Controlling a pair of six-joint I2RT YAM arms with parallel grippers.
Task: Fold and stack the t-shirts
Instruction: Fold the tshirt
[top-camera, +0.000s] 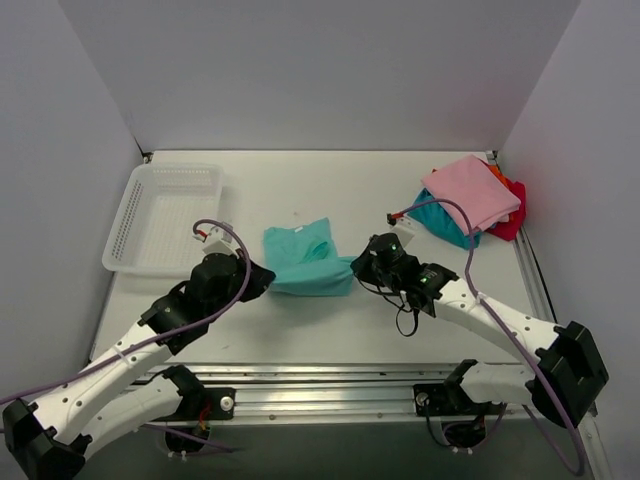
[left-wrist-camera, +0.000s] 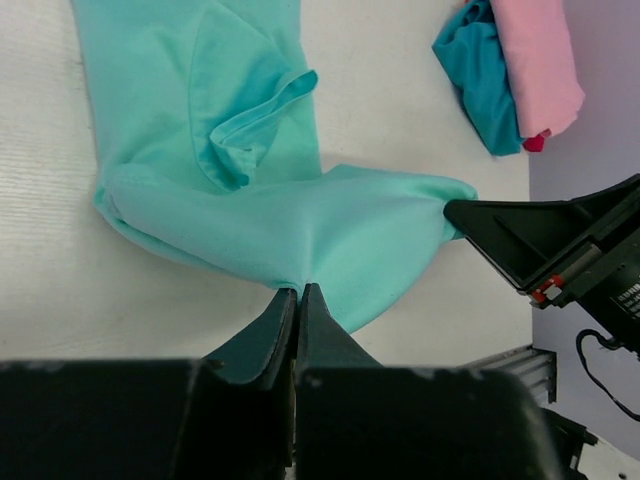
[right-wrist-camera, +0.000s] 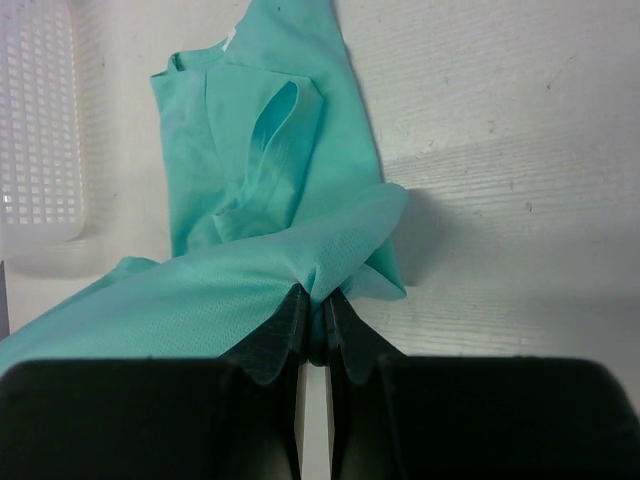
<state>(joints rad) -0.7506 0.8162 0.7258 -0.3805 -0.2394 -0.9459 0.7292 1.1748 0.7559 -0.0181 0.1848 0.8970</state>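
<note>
At the bench's middle, the teal-green t-shirt (top-camera: 305, 260) lies half-folded, with the left gripper (top-camera: 262, 280) and right gripper (top-camera: 358, 266) each clamped on opposite ends of the lifted cloth. Folding is in hand; the next move probably needs both ends carried evenly.

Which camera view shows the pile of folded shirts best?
The top external view: the whole pile of folded shirts sits at the far right of the table, pink on top, with teal-blue, red and orange showing beneath. The left wrist view shows only a cropped part, pink and teal-blue. The right wrist view misses it.
</note>
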